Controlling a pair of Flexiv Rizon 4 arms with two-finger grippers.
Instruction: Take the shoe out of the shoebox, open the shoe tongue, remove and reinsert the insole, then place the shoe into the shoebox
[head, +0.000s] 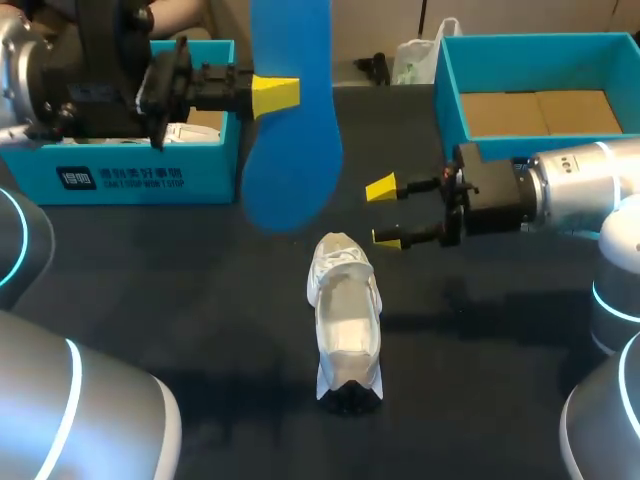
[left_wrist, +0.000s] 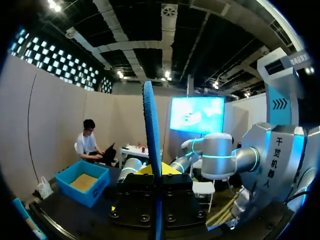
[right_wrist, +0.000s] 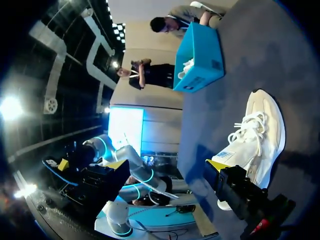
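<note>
1. Nearest: white lace-up fabric shoe, resting on its sole on the dark table, outside any box and touched by neither gripper.
2. Just beyond, to the shoe's right: right gripper, yellow tips spread wide with nothing between them, hovering near the laced end without contact.
3. Further back and higher: long blue foam insole, held in the air clear of the table, pinched between the closed fingers of the left gripper. Edge-on in the left wrist view, rising straight up from between those fingers.
4. Farthest: open blue cardboard shoebox with a white shoe inside at the left rear; second open blue box with a brown floor at the right rear. Both well apart from the shoe.
5. Judged stage: insole out, reinsertion pending.
6. Likely trouble:
   - unbraced shoe sliding or tipping under the insole's push;
   - soft insole buckling at the collar, or snagging on the tongue and laces;
   - insole twisting in so narrow a pinch, then arriving skewed to the opening.
</note>
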